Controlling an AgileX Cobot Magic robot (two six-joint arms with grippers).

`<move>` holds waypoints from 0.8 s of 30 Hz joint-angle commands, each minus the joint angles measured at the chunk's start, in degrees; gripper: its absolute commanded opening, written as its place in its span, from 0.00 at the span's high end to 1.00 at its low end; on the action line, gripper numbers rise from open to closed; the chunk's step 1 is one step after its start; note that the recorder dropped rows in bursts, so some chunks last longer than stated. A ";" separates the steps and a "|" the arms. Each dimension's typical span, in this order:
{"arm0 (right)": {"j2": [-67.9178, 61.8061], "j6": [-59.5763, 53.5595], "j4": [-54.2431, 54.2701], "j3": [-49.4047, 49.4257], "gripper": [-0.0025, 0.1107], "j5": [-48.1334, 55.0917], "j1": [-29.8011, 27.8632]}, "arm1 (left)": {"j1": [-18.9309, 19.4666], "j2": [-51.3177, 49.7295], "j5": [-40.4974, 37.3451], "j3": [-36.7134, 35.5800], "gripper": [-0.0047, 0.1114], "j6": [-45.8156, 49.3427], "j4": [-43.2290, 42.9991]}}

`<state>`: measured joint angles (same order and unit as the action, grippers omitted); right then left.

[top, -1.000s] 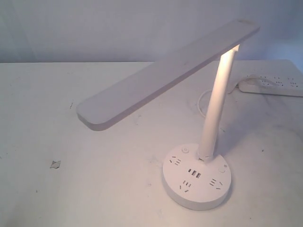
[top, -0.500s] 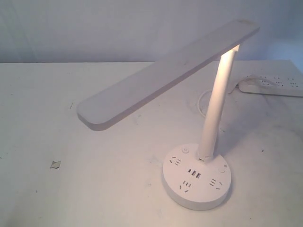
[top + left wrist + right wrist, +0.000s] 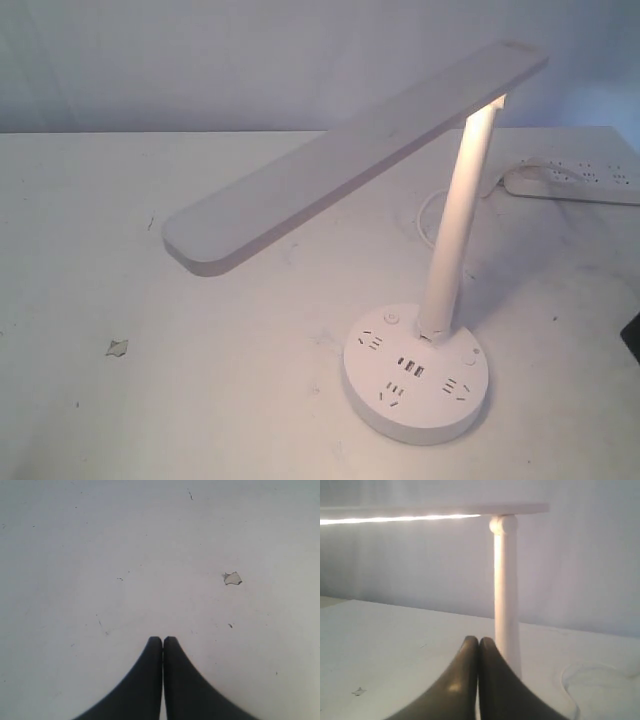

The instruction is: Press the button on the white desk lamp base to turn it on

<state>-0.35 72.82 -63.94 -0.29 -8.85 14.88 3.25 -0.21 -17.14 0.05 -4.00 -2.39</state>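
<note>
The button (image 3: 391, 320) sits on top of the white desk lamp base (image 3: 415, 402), at the rim just beside the foot of the post (image 3: 455, 240), on the side facing the worktop's back edge. A second small round button lies on the other side of the post, so the two are easy to mix up. The base stands close to the front edge of the worktop (image 3: 200, 400), towards the front right corner. The long head (image 3: 350, 165) reaches out over the middle, and light glows along its underside, so the lamp looks to be on already.

The right gripper (image 3: 479, 641) has its fingers pressed together, holds nothing, and points at the post from low over the worktop. A dark sliver at the right edge in the exterior view may be part of it. The left gripper (image 3: 163, 640) is likewise clenched and empty. It hangs over bare worktop near a chipped spot (image 3: 232, 578) towards the front left corner, well apart from the lamp. The power strip (image 3: 575, 182) lies near the back right corner.

The main risks:
- **Second press:** it would probably switch the light off.
- **Wrong target:** the joined tips are broad next to so small a button, so they might land on the neighbouring button or a socket hole.
- **Knocking the lamp:** a push near the rim could tilt or slide the base, and a careless approach could hit the post.
</note>
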 commanded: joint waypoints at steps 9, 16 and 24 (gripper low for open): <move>0.35 11.55 -0.08 0.29 0.98 8.85 -0.03 | 0.03 0.21 -0.44 -0.05 0.96 -0.06 0.21; 0.35 11.55 -0.08 0.29 0.98 8.85 -0.03 | 0.03 0.21 -0.44 -0.05 0.96 -0.06 0.21; 0.35 11.55 -0.19 0.29 0.98 8.85 -0.03 | 0.03 0.21 -0.44 -0.05 0.96 -0.06 0.21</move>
<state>-0.35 84.32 -63.94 -0.29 0.00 14.88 3.25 -0.21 -17.14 0.05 -4.00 -2.39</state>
